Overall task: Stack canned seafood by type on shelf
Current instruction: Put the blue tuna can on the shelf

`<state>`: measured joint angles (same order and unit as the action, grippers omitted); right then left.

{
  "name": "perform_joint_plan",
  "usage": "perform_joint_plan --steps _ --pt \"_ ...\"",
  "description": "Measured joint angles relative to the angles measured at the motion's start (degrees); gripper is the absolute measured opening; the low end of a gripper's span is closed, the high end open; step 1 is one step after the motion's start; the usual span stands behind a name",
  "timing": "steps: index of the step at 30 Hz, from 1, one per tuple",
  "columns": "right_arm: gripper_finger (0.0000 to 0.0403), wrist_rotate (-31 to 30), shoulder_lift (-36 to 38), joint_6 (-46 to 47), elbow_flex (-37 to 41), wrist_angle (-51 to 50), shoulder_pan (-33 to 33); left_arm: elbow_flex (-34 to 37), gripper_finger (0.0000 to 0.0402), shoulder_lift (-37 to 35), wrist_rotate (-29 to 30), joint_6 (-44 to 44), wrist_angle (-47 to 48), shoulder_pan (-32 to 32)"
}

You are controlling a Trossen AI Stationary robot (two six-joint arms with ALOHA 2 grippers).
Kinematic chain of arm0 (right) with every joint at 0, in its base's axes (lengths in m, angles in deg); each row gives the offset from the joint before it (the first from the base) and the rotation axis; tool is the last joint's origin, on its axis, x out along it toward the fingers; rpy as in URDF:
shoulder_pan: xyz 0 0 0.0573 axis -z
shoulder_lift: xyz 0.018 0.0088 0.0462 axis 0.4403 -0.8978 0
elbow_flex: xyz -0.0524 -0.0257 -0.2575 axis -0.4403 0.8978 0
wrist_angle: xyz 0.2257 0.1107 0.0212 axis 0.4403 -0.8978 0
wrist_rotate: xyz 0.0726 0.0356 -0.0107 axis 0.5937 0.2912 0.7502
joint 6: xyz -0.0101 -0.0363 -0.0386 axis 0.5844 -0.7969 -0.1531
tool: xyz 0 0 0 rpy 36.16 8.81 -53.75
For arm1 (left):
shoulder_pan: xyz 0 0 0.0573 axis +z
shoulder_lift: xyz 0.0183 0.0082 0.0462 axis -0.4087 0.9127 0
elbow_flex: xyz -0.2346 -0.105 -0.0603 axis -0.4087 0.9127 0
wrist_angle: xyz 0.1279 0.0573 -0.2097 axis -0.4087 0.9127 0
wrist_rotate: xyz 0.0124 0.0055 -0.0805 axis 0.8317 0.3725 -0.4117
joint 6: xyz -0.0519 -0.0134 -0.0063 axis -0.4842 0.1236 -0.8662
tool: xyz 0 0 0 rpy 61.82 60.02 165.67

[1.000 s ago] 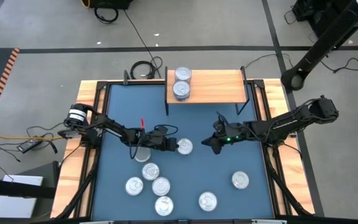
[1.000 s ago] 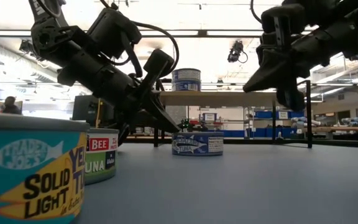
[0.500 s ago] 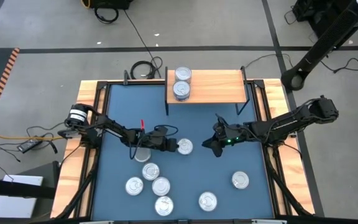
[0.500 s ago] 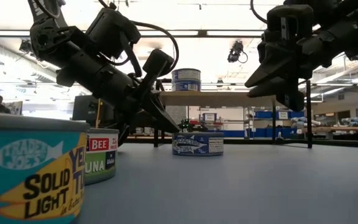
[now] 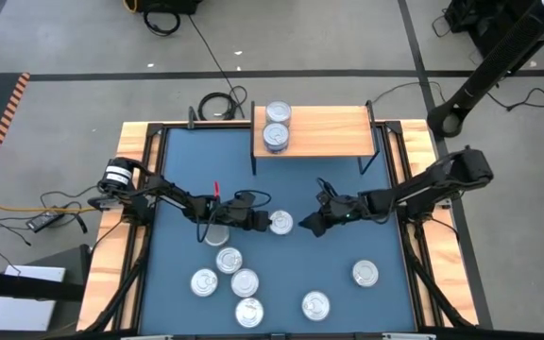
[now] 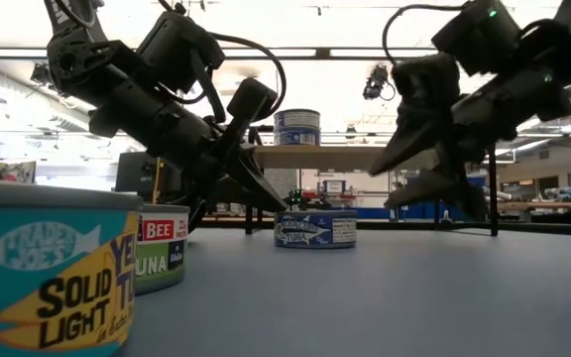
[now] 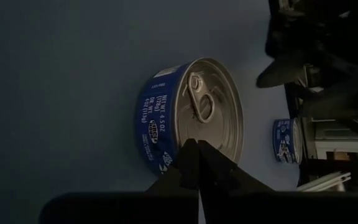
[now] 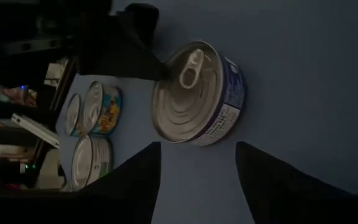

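Observation:
A flat blue-labelled can of seafood (image 5: 280, 223) lies on the blue table's middle, silver lid and pull tab up. My left gripper (image 5: 265, 223) is shut, and its tips sit at the can's left edge. My right gripper (image 5: 307, 227) stands open just right of the can and above the table, its fingers (image 8: 135, 180) pointing at the can (image 8: 197, 93) without touching it. The light-wood shelf (image 5: 333, 132) stands at the far edge with stacked cans (image 5: 276, 125) on its left end. My left gripper's shut fingertips (image 7: 191, 149) rest on the lid's rim (image 7: 188, 132), on the side toward the table's left. They slant down at it from the left. The can lies flat on the table (image 6: 315, 230).
Several more cans lie in the near half: a cluster near left (image 5: 229, 274), one near the middle (image 5: 315, 304) and one near right (image 5: 365, 274). Another can (image 5: 215, 232) lies under my left arm. Wooden strips (image 5: 111, 246) edge the table.
My right gripper has come down and moved toward the table's left, closer to the can, and its fingers have opened. My left gripper and the can have kept still.

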<state>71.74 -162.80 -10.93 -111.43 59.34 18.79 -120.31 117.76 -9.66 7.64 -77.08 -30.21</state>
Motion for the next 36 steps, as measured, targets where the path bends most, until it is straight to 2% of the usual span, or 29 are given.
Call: perform_joint_plan --steps 9,24,36 --pt "0.0215 0.0 -6.2 4.7 0.0 7.2 0.1 0.0 0.0000 0.0 0.0 1.1 1.0 0.0" --pt "0.0215 -0.1 -6.2 6.6 0.0 6.8 0.7 0.0 0.0000 -0.1 -0.1 2.6 2.1 -0.3" --pt "0.0215 -2.9 -6.2 5.9 -2.3 4.2 0.8 -0.1 0.0000 0.2 -1.0 2.6 2.3 0.4"
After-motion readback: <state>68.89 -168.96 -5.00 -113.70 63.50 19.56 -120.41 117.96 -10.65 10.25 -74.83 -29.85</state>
